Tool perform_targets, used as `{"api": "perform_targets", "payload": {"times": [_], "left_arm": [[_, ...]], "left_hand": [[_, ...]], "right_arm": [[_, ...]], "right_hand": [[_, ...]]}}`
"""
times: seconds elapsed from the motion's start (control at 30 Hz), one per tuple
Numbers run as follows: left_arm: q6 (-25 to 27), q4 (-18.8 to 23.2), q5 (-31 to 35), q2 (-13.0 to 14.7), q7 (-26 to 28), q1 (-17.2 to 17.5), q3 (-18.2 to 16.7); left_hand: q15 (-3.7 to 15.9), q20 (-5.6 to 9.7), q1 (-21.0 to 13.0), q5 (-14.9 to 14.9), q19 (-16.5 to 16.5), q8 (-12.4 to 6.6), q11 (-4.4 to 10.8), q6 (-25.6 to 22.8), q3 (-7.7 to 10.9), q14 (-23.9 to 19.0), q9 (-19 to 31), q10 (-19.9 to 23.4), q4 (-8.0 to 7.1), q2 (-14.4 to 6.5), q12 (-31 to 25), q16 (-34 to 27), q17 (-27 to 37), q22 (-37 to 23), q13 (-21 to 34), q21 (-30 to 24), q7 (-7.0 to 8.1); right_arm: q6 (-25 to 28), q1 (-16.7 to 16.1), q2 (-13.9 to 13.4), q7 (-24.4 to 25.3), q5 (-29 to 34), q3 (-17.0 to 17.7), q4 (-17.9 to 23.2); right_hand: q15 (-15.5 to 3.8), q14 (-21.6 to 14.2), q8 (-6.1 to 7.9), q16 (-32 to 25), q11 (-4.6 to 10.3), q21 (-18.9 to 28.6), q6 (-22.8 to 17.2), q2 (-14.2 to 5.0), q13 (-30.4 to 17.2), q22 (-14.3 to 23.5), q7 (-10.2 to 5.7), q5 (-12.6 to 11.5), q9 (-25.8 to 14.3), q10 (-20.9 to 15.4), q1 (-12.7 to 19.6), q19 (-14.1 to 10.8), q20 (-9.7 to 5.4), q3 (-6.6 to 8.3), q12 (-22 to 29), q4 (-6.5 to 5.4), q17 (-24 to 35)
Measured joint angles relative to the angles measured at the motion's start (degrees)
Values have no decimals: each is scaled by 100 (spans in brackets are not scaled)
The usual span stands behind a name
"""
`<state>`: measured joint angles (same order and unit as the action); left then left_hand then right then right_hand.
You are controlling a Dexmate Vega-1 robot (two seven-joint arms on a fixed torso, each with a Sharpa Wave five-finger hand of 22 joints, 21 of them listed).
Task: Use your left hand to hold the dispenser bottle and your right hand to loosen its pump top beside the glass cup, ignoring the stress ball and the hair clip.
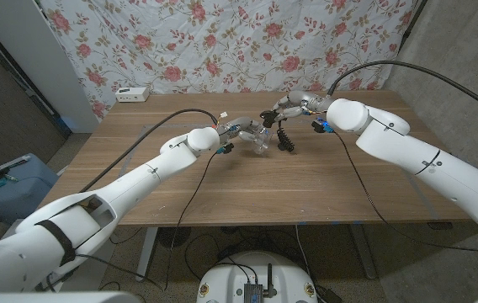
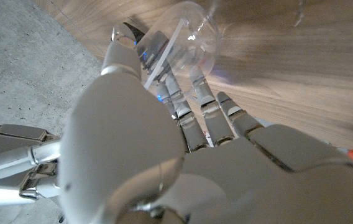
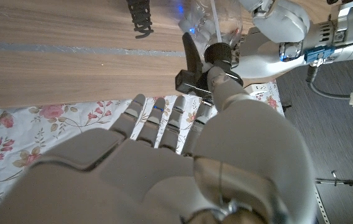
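Gripping the clear dispenser bottle (image 1: pixel 261 140) from its left side, the left hand (image 1: pixel 237 131) has its fingers (image 2: pixel 196 99) wrapped around the rounded transparent body, as the left wrist view shows. The bottle stands on the wooden table (image 1: pixel 247 189) a little beyond its middle, toward the far edge, between the two hands. The right hand (image 1: pixel 294 105) reaches in from the right and above; in the right wrist view its thumb and fingers (image 3: pixel 217 84) close on the black pump top (image 3: pixel 196 65), with the dip tube visible through the clear body below it. The bottle therefore lies directly ahead of the left palm and just beneath the right fingertips. A black hair clip (image 1: pixel 284 139) lies on the table just to the right of the bottle, close to it; whether they touch cannot be told. A white box (image 1: pixel 133 94) sits near the far left corner. A floral cloth (image 1: pixel 222 42) hangs behind the far edge.
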<state>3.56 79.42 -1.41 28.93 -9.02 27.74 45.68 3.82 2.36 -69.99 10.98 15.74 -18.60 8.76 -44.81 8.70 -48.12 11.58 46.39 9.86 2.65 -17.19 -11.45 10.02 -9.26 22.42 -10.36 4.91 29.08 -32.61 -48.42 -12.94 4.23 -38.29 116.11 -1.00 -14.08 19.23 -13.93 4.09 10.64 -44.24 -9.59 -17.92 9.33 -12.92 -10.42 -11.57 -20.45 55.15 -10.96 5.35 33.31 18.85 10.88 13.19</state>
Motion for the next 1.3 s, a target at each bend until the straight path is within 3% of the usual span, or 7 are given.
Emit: {"api": "perform_targets", "payload": {"times": [0.37, 0.97, 1.07, 1.3], "left_arm": [[29, 55, -7, 27, 3, 32, 2], [40, 94, -9, 75, 25, 65, -15], [21, 97, 5, 83, 54, 71, -24], [-74, 89, 56, 89, 164, 79, -55]], "left_hand": [[18, 0, 0, 0, 0, 13, 3, -2, 0, -19, 0, 1, 0, 0, -13, 16, -1, 0, 3, 0, 2], [19, 0, 0, 0, 0, -9, 6, -2, 23, -19, 0, 1, 23, 0, -8, 21, -4, 0, 40, 0, 2], [19, 0, 0, 0, 0, -8, 6, -2, 23, -20, 0, 1, 23, 0, -2, 37, -4, 0, 41, 0, 2], [19, 0, 0, 0, 0, -7, -17, -2, 47, -20, 0, 25, 47, 0, 21, 47, -4, 0, 44, 0, 3]], "right_arm": [[-182, -16, -13, -45, -255, 59, -53], [-229, 108, -52, -167, -354, 33, -102], [-210, 128, -66, -183, -355, 27, -95], [-110, 167, -129, -224, -358, 29, -13]], "right_hand": [[-2, 81, -17, 0, -11, 0, -96, 128, 11, 0, 8, 0, 13, 133, 128, 17, -44, 0, -65, 0, 28], [80, 162, -40, 0, -13, 0, -203, 148, 10, 1, 23, 0, 14, 279, 285, 17, -44, 0, -162, 0, 28], [100, 183, -85, 0, -41, 0, -166, 158, 10, 1, 14, 0, 16, 307, 338, 17, -44, 0, -198, 0, 27], [172, 254, -403, 0, -166, 0, 370, 280, -5, 1, 11, 0, 39, 431, 459, 17, -44, -133, -297, -61, 27]]}}
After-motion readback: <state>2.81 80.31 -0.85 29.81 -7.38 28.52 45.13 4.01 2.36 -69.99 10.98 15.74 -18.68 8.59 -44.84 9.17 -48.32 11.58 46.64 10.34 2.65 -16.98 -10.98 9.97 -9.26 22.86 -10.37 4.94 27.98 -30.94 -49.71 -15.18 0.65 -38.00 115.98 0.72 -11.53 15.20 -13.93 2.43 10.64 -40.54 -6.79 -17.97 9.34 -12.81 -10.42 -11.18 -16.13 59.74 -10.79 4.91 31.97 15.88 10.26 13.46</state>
